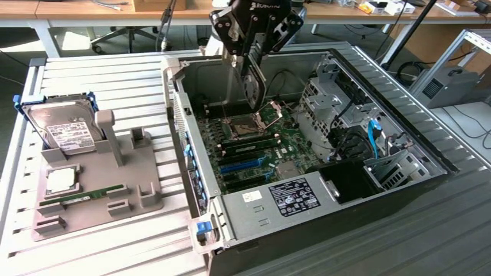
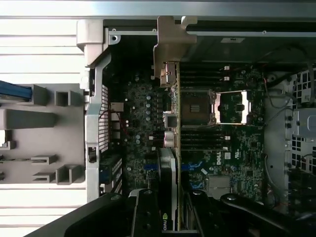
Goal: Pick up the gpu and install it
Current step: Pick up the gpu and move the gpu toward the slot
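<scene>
Black gpu (image 1: 254, 89) is hanging upright, grasped by the hand (image 1: 252, 64), upper middle of the exterior view, above the open case (image 1: 181, 115) (motherboard (image 1: 253, 144) below); any tilt risks its edge jamming on entry.

Gpu (image 1: 254, 92) in hand (image 1: 249, 60) above case (image 1: 245, 227); stand (image 1: 146, 198) exterior view's left.

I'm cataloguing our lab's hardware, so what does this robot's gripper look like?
The gripper is black all over. Its blocky body carries white lettering, and two jointed fingers hang from it, built from flat linkage bars with round pivots. In the wrist view the linkage parts look smooth and slightly glossy, with small round fasteners set into them.
</scene>
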Motion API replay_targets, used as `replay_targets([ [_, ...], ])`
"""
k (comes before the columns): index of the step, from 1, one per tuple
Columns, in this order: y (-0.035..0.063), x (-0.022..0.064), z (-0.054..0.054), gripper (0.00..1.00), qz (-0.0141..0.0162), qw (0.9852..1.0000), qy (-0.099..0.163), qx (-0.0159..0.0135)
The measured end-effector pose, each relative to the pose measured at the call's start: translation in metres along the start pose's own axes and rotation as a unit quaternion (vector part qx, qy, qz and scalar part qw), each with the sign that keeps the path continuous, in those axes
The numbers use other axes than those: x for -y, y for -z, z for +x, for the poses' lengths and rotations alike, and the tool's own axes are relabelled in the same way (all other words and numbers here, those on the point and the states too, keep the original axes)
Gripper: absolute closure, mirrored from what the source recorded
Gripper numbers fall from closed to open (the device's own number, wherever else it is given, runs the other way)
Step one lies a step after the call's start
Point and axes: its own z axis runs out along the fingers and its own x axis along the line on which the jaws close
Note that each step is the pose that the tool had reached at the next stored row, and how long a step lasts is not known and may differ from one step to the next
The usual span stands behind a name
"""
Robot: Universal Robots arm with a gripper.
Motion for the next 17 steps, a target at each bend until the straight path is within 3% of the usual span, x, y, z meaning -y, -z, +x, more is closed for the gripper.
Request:
replay_targets([
  [11, -0.0005, -0.0001, -0.037, 0.73, 0.0000, 1.0000, 0.000, 0.0000],
  [17, -0.0009, -0.0001, -0.063, 0.73, 0.0000, 1.0000, 0.000, 0.0000],
])
